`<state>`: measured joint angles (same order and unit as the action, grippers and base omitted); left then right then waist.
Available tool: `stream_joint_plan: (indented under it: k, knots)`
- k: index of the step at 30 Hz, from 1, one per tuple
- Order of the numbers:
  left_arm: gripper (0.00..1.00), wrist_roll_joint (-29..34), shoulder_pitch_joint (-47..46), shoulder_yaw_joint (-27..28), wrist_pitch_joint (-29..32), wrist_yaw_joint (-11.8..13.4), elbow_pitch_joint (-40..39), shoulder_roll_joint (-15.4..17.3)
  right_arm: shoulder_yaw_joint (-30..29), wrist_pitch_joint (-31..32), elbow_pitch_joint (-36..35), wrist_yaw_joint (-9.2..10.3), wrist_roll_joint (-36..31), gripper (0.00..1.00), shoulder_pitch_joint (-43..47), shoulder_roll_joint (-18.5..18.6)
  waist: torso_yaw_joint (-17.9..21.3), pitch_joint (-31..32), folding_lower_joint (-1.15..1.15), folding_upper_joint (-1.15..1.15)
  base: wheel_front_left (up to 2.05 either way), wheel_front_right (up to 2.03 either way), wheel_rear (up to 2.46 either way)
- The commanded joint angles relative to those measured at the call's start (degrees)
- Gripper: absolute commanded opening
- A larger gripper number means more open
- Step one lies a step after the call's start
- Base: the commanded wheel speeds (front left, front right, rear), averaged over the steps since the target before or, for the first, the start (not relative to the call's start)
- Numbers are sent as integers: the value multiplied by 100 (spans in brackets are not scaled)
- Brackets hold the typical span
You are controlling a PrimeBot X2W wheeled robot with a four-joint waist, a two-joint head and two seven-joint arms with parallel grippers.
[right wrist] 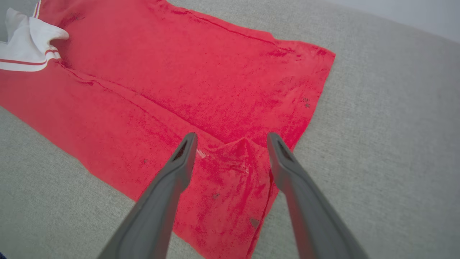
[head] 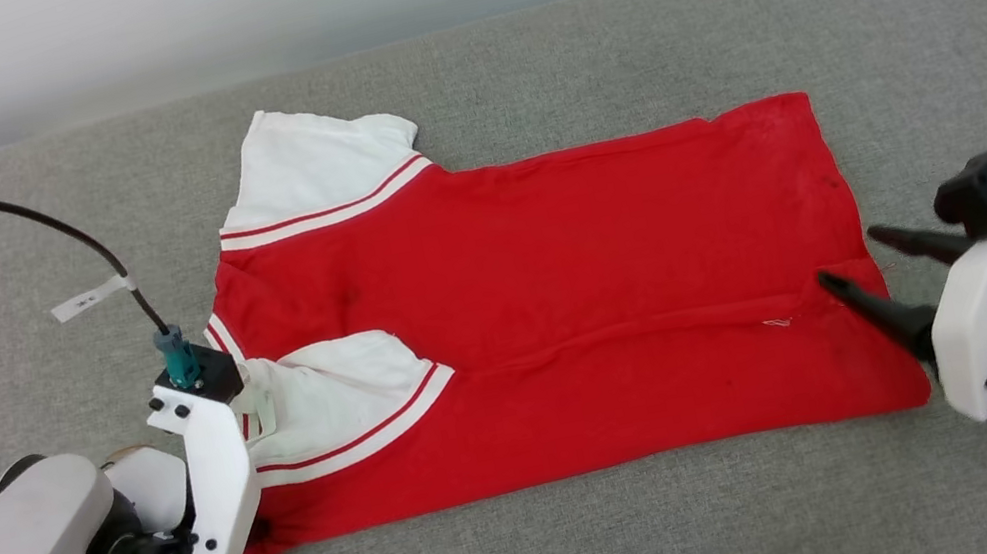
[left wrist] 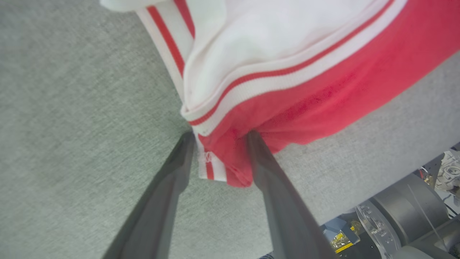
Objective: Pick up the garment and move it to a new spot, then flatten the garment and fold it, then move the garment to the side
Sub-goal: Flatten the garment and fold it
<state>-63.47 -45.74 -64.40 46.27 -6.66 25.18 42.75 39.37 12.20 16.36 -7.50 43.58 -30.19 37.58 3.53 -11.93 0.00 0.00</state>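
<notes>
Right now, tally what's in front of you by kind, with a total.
T-shirt: 1
Claws: 2 (left claw, right claw)
Grey table top: 1
Total: 4

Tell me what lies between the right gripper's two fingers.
A small raised fold of the garment, near its hem; the right wrist view shows it.

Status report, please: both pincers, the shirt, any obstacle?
Left pincer open, astride sleeve-end corner of red, white-sleeved soft-cloth T-shirt. Right pincer open over hem. Shirt flat. Nothing blocking.
</notes>
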Motion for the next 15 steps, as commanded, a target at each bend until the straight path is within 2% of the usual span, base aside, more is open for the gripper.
stream_joint_plan:
  k: [1, 7, 11, 15]
  knots:
    - [0, 52, 73, -113, -78, -38, 42, -70, -17, 33, -55, 2, -82, 100, -193, 114, -20, 62, 0, 0, 0, 0, 0]
    - [0, 17, 43, -93, -462, -67, -235, 104, -69, 460, -237, 2, -90, 100, -521, 503, -75, 211, 0, 0, 0, 0, 0]
    - [0, 59, 53, -143, -628, -74, -531, 223, 153, 1303, -494, 2, 93, 100, -644, 901, -155, 260, 0, 0, 0, 0, 0]
    - [0, 64, -47, -195, -714, -73, -748, 283, 358, 2332, -648, 2, 587, 100, -678, 1216, -242, 232, 0, 0, 0, 0, 0]
